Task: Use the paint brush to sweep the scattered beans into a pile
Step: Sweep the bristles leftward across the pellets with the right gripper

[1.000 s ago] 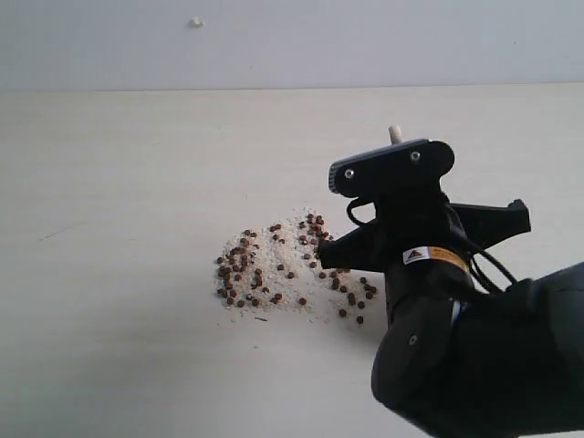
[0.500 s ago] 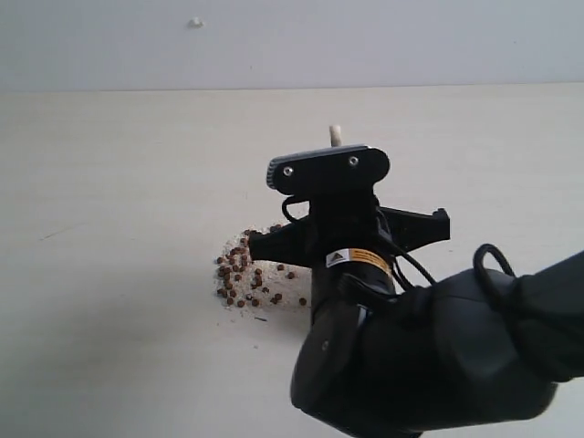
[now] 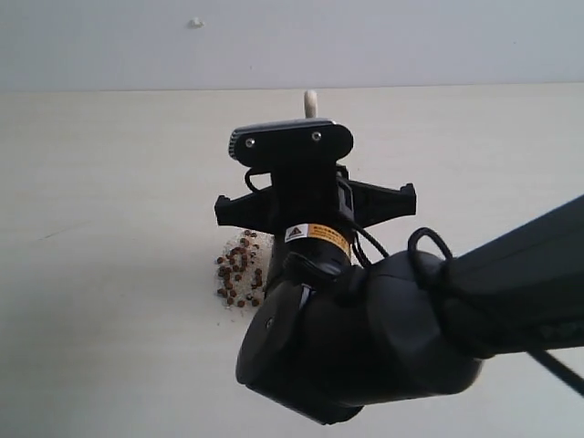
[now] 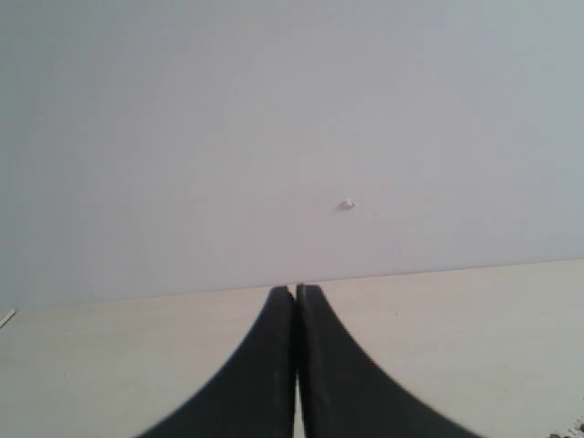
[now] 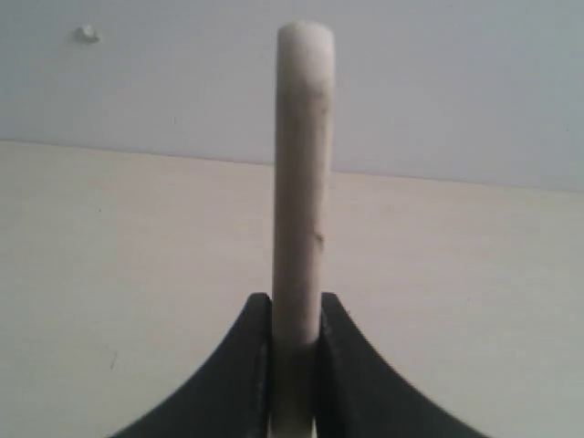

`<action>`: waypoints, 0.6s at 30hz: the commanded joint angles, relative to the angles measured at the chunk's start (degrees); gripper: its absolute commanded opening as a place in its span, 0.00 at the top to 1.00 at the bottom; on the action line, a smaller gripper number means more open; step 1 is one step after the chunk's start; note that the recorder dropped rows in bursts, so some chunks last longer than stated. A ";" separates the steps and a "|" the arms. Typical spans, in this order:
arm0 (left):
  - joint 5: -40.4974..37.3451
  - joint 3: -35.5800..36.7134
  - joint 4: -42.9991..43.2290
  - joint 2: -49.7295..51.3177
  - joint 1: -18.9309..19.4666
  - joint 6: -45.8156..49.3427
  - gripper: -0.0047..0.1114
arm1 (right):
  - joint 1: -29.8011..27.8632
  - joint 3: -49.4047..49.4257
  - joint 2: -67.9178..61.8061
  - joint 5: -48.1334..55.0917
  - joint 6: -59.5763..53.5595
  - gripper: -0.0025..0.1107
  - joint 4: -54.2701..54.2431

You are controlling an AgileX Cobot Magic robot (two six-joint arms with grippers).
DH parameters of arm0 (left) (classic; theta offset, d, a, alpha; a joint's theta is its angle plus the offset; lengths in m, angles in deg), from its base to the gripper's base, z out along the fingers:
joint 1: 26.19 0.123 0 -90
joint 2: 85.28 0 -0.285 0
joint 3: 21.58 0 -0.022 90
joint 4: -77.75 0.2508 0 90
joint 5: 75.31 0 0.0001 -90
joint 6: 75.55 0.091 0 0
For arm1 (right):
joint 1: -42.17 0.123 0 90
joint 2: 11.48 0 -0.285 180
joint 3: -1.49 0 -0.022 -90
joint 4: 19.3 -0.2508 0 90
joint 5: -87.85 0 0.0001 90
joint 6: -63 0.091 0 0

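Observation:
The paint brush shows only as a pale wooden handle point(image 5: 303, 164) standing up between the jaws of my right gripper point(image 5: 295, 306), which is shut on it. In the exterior view the handle's tip point(image 3: 310, 100) pokes up behind the black wrist point(image 3: 290, 146). The ferrule and bristles are hidden by the arm. Reddish-brown beans point(image 3: 239, 269) mixed with whitish grains lie on the table just left of the right arm, which covers the rest of the patch. My left gripper point(image 4: 295, 292) is shut and empty, held high over bare table; it is out of the exterior view.
The pale table point(image 3: 109, 182) runs back to a plain grey wall with a small white bump point(image 3: 196, 22). The bulky right arm point(image 3: 383, 338) fills the lower middle and right of the exterior view.
The right arm with the brush has moved left across the bean patch and now covers its right part. Only the left cluster of beans still shows. The left gripper stays shut.

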 commanded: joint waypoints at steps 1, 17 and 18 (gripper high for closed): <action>0.03 0.20 -0.32 -0.34 0.13 0.08 0.96 | -0.06 -0.50 5.47 -1.62 -5.12 0.98 1.95; 0.03 0.20 -0.32 -0.34 0.13 0.08 0.96 | -5.20 6.91 25.08 24.34 -24.43 0.98 20.49; 0.03 0.20 -0.32 -0.34 0.13 0.08 0.96 | -6.66 8.48 26.77 26.49 -22.42 0.98 22.65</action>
